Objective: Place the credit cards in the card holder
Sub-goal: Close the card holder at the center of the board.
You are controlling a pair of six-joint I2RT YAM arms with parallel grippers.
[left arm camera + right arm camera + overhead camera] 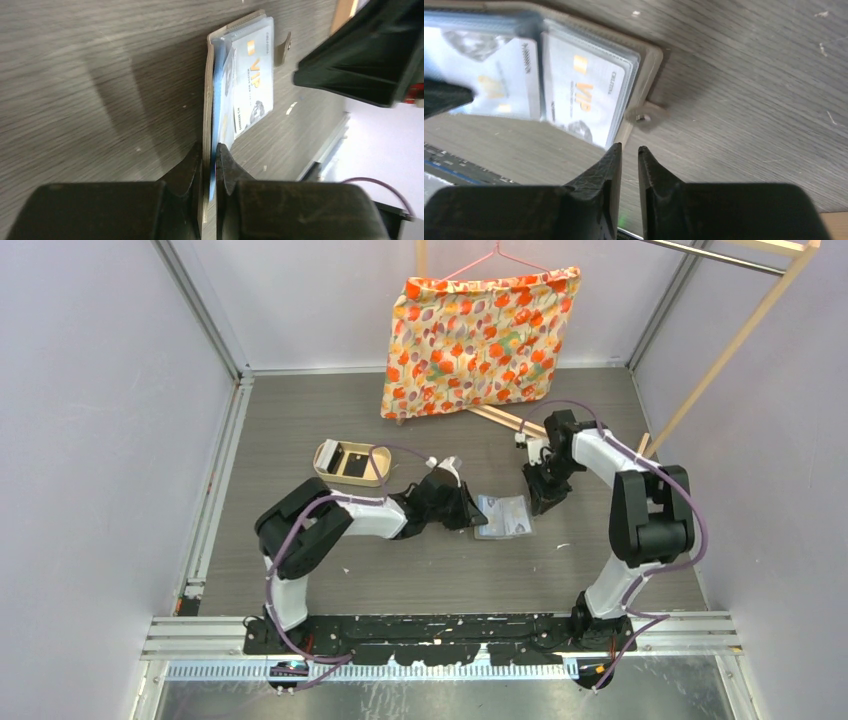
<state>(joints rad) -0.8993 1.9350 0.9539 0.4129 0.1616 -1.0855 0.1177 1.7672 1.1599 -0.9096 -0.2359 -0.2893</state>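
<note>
The card holder (pixel 505 517) lies open on the table, its clear pockets facing up. In the left wrist view its grey cover (pixel 206 100) stands on edge, with a white VIP card (pixel 255 75) in a pocket. My left gripper (pixel 209 150) is shut on the holder's near edge, on the cover and a blue pocket; it also shows in the top view (pixel 468 512). My right gripper (pixel 629 148) is empty, its jaws a narrow slit apart, just off the holder's corner by the snap tab (pixel 644 116). Two white cards (pixel 584 95) sit in pockets. The right gripper also shows in the top view (pixel 543 502).
A tan oval tray (pixel 322 460) with dark shapes inside stands left of the left gripper. A floral cloth (pixel 480 340) hangs on a hanger at the back. A wooden rack leg (pixel 720 360) slants down at the right, its foot near the right arm.
</note>
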